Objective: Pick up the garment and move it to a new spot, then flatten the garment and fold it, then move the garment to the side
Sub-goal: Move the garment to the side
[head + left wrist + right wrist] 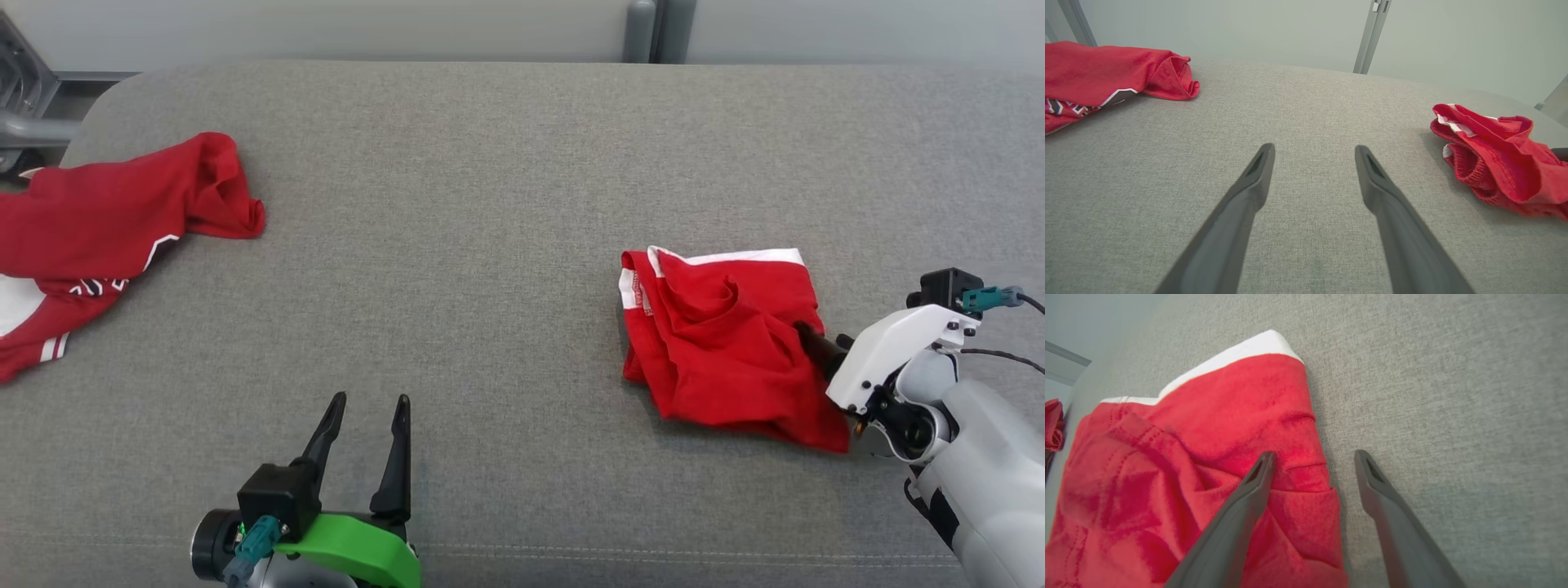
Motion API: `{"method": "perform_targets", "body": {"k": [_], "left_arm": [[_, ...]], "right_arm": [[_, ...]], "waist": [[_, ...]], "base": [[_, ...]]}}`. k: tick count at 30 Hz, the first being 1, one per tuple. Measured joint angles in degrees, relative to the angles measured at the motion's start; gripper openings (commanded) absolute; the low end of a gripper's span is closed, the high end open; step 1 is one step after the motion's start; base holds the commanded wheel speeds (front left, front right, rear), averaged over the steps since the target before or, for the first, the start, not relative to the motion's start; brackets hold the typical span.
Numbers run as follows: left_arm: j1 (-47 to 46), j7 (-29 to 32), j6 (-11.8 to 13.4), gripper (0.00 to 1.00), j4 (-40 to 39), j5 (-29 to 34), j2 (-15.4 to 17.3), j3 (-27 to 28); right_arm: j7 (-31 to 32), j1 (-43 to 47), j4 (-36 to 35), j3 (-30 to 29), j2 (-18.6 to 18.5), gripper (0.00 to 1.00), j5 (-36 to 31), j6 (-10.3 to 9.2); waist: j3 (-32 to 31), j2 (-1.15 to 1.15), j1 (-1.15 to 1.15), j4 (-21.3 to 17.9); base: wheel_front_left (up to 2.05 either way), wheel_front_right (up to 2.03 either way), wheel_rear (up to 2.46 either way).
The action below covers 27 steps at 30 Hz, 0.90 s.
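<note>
Lying crumpled at the right of the grey bench (490,204), the red shorts (718,343) sit under the right end effector (1314,457), spread wide across their right edge, gripping nothing. The left end effector (371,400) hovers near, wide open, empty. A red jersey (106,220) lies far left.

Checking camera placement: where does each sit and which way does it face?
Head view: from the head, forward and down onto the grey surface; left hand lower left, right hand at the small red garment.
Left wrist view: along the open left hand, across the surface to the wall.
Right wrist view: along the open right hand, down at that garment's edge.
All three show the garment.
</note>
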Motion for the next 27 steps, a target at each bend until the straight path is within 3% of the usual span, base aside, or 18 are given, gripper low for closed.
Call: {"method": "perform_targets", "body": {"k": [9, 10, 11, 12, 13, 21, 27], "left_arm": [[0.0, 0.0, 0.0, 1.00, 0.0, 0.0, 0.0, 0.5], [0.0, 0.0, 0.0, 1.00, 0.0, 0.0, 0.0, 0.5], [0.0, 0.0, 0.0, 1.00, 0.0, 0.0, 0.0, 0.5], [0.0, 0.0, 0.0, 1.00, 0.0, 0.0, 0.0, 0.5], [0.0, 0.0, 0.0, 1.00, 0.0, 0.0, 0.0, 0.5], [0.0, -0.1, 0.0, 1.00, 0.0, 0.0, 0.0, 1.8], [0.0, -0.1, 0.0, 1.00, 0.0, 0.0, 0.0, 2.0]], "right_arm": [[3.7, -0.1, 0.7, -1.4, 2.2, 1.00, 4.6, 1.62], [4.0, -0.1, 0.7, -1.4, 2.2, 0.75, 4.7, 1.75], [4.0, -0.2, 0.7, -1.3, 2.1, 0.43, 4.7, 1.77], [4.0, -0.2, 0.7, -1.3, 2.0, 0.26, 4.6, 1.78], [4.0, -0.2, 0.7, -1.2, 1.9, 0.02, 4.5, 1.88], [3.1, -2.6, -0.1, -0.1, 0.5, 0.00, 2.1, 2.54], [1.3, -7.4, -1.8, 1.4, -4.5, 0.00, -2.7, 2.58]], "waist": [[0.9, 0.00, 0.00, 1.5], [0.9, 0.00, 0.00, 1.5], [1.0, 0.00, 0.00, 1.5], [1.0, 0.00, 0.00, 1.4], [1.0, 0.00, 0.00, 1.4], [1.2, 0.00, 0.00, 0.5], [1.3, 0.00, 0.00, -0.8]], "base": [[0.00, 0.00, 0.00], [0.00, 0.00, 0.00], [0.00, 0.00, 0.00], [0.00, 0.00, 0.00], [0.00, 0.00, 0.00], [0.00, 0.00, 0.00], [0.00, 0.00, 0.00]]}}
